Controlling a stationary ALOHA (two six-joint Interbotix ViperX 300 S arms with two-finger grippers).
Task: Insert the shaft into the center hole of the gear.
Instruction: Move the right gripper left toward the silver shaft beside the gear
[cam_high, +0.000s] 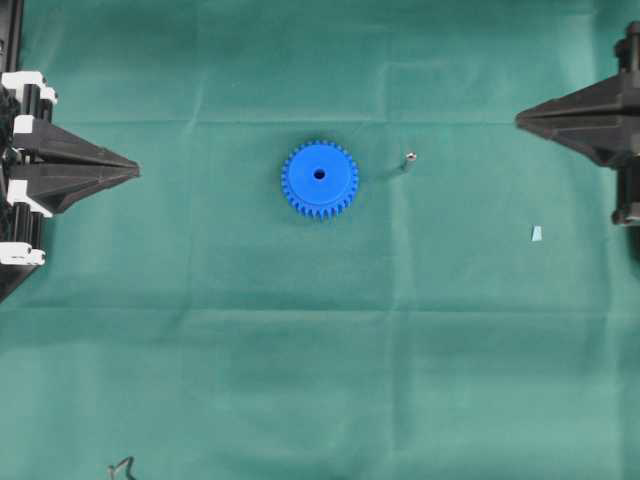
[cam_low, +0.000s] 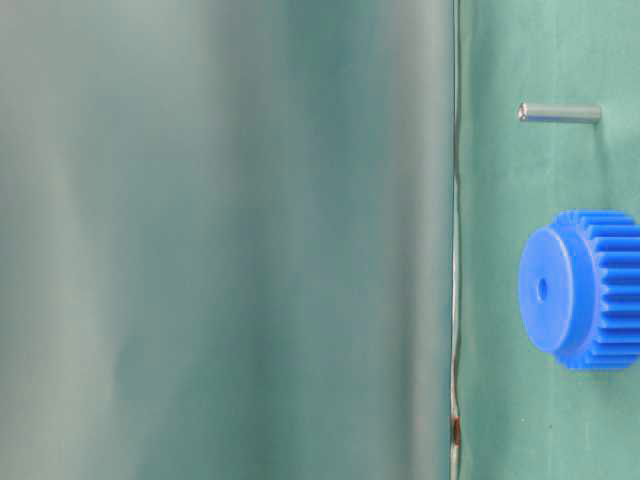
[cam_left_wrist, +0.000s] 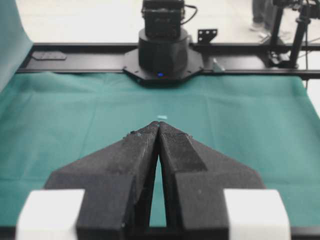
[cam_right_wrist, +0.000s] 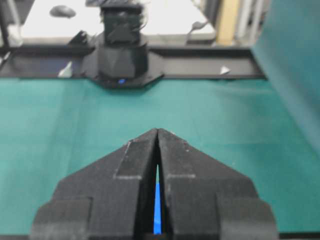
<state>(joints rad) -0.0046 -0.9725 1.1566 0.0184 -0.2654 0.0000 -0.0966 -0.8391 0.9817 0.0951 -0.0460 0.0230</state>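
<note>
The blue gear (cam_high: 319, 179) lies flat on the green cloth in the middle of the overhead view, its center hole (cam_high: 319, 173) facing up. The shaft (cam_high: 409, 159), a tiny silvery pin, stands on the cloth just right of the gear. The table-level view shows the gear (cam_low: 585, 289), its center hole (cam_low: 542, 289) and the shaft (cam_low: 560, 113) apart from each other. My left gripper (cam_high: 135, 172) rests shut at the left edge, empty. My right gripper (cam_high: 520, 120) rests shut at the right edge, empty. A sliver of the gear (cam_right_wrist: 157, 210) shows behind the right fingers.
A pale-blue flat scrap (cam_high: 536, 234) lies on the cloth at the right, also visible ahead of the left gripper as the scrap (cam_left_wrist: 162, 117). Each wrist view faces the opposite arm's black base (cam_left_wrist: 162, 52). A dark cable end (cam_high: 121, 467) pokes in at the bottom left.
</note>
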